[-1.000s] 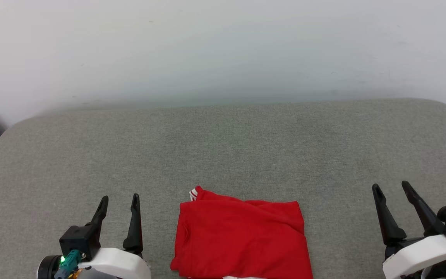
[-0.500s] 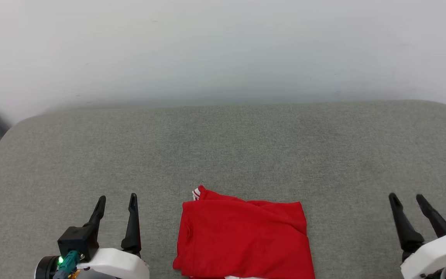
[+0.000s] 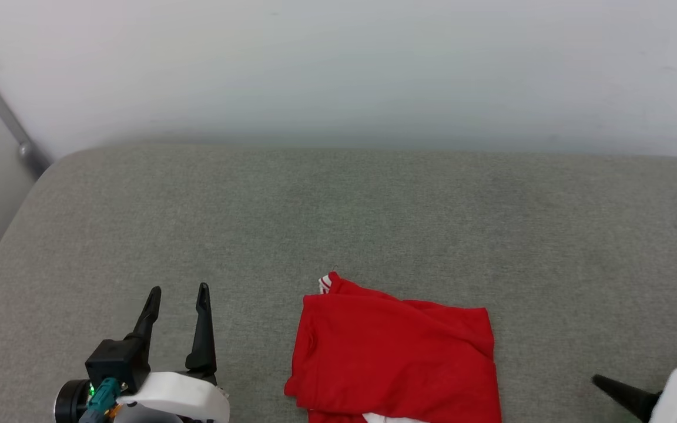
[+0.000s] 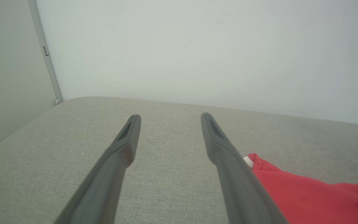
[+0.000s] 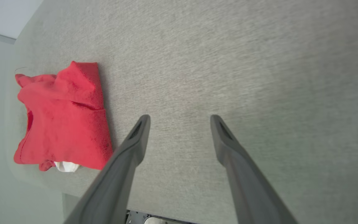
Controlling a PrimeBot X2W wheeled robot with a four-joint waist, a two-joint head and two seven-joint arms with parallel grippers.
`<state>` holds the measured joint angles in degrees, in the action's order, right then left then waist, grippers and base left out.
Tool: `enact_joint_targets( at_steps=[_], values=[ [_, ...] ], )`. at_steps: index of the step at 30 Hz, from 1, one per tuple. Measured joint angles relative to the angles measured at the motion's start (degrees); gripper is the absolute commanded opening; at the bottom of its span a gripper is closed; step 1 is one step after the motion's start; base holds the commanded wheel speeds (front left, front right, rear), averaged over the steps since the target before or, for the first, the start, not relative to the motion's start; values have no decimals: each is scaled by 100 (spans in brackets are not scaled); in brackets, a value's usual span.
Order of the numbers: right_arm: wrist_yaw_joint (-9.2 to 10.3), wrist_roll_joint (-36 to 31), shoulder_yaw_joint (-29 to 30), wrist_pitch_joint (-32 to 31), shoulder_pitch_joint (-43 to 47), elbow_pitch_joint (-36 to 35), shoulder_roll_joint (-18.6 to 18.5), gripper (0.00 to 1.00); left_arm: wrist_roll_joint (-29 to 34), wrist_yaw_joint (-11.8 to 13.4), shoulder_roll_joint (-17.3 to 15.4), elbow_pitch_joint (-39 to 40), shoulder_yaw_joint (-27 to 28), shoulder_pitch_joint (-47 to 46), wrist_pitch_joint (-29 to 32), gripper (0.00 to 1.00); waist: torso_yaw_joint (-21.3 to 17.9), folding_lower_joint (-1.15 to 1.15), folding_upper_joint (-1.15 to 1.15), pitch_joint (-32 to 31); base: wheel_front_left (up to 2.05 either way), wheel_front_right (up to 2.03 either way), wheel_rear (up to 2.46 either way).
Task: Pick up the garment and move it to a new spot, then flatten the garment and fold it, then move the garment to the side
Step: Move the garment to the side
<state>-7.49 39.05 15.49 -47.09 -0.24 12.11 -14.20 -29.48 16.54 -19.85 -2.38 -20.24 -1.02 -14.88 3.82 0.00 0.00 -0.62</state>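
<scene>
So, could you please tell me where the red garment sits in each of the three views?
Head view: the garment lies at the bottom edge, just right of centre.
Left wrist view: it is in the lower right corner.
Right wrist view: it is at the left side.
Shared landmark: the grey cushion beneath it.

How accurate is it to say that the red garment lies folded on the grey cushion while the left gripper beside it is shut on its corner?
One detail is wrong: the left gripper is open and empty, clear of the garment. The head view shows this; the garment does lie folded on the grey cushion beside it.
</scene>
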Motion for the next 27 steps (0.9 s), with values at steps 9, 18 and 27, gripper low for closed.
enact_joint_targets(
  at_steps=[9, 18, 27],
  values=[
    [0, 889, 14, -943, -686, 598, 777, 100, 175, -197, 158, 29, 46, -282, -3, 100, 410, 0, 0, 386, 0, 0, 0],
    [-1, 1611, -245, -896, -1284, 1482, 976, 100, 335, -353, 347, -57, 119, -427, -18, 100, 721, 0, 0, 647, 0, 0, 0],
    [-1, 1895, -881, -731, -1486, 1782, 959, 0, 469, -441, 439, -170, 259, -429, -18, 100, 690, 0, 0, 624, 0, 0, 0]
  ],
)
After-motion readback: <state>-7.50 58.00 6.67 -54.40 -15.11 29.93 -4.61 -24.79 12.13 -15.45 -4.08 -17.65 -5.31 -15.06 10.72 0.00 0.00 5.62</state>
